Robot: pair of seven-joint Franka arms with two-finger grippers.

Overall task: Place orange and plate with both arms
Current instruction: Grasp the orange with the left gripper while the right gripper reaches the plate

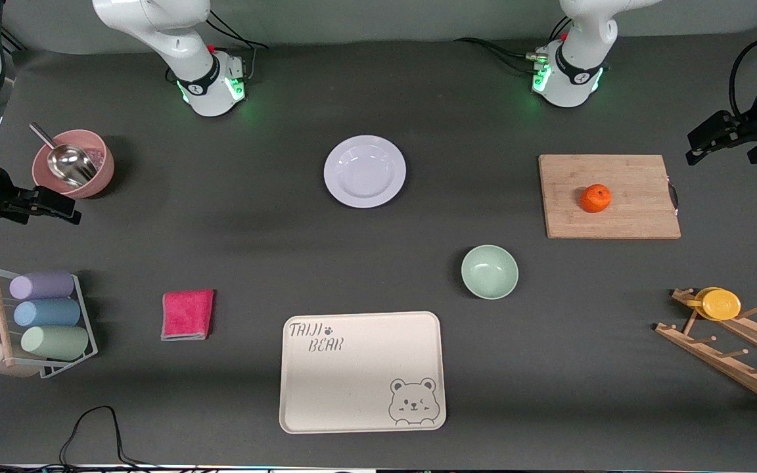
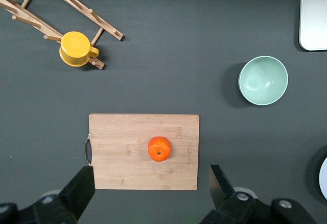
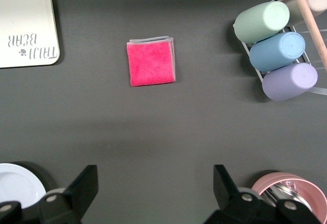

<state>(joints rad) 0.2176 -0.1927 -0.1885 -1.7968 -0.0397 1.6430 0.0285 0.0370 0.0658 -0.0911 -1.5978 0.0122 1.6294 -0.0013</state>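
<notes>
On the cutting board (image 1: pixel 612 197), the orange (image 1: pixel 596 198) lies nearest the spread-fingered left gripper (image 2: pixel 150 193); the right gripper (image 3: pixel 153 193), also spread, waits between the plate (image 1: pixel 365 171) and the pink bowl

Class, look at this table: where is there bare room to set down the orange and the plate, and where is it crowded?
Bare mat lies between the plate and the bear tray, and between the pink cloth and the green bowl. The tray itself is empty. Crowded: the table ends, with the tumbler rack and peg rack. The orange sits on the cutting board.

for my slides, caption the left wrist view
Open left gripper hovers over the orange on the cutting board.
</notes>
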